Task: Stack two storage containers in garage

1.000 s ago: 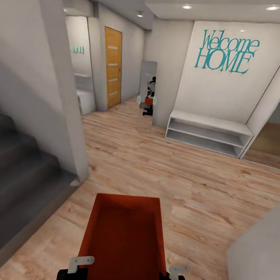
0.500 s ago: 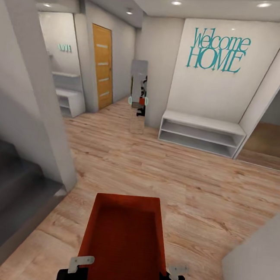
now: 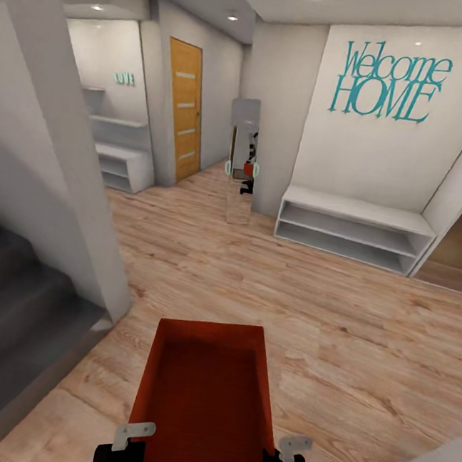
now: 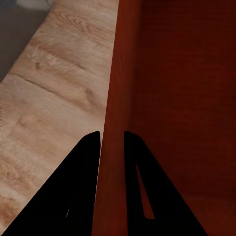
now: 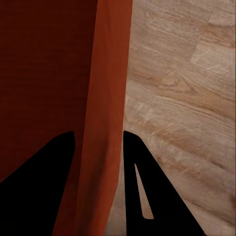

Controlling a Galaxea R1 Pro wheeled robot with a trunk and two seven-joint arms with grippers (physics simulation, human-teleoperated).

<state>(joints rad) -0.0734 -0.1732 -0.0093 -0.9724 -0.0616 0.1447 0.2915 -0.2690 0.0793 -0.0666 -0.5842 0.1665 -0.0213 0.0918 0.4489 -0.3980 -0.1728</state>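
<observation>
Carrying one orange bin through the hallway

Head view: the bin (image 3: 204, 400) hangs level between both pincers, its long axis running straight ahead, over the wood floor (image 3: 335, 322); the left pincer (image 3: 135, 432) and right pincer (image 3: 295, 445) pinch opposite long walls near the rear. Left wrist view: fingers straddle the wall, closed on it. Right wrist view: the same grip.
</observation>
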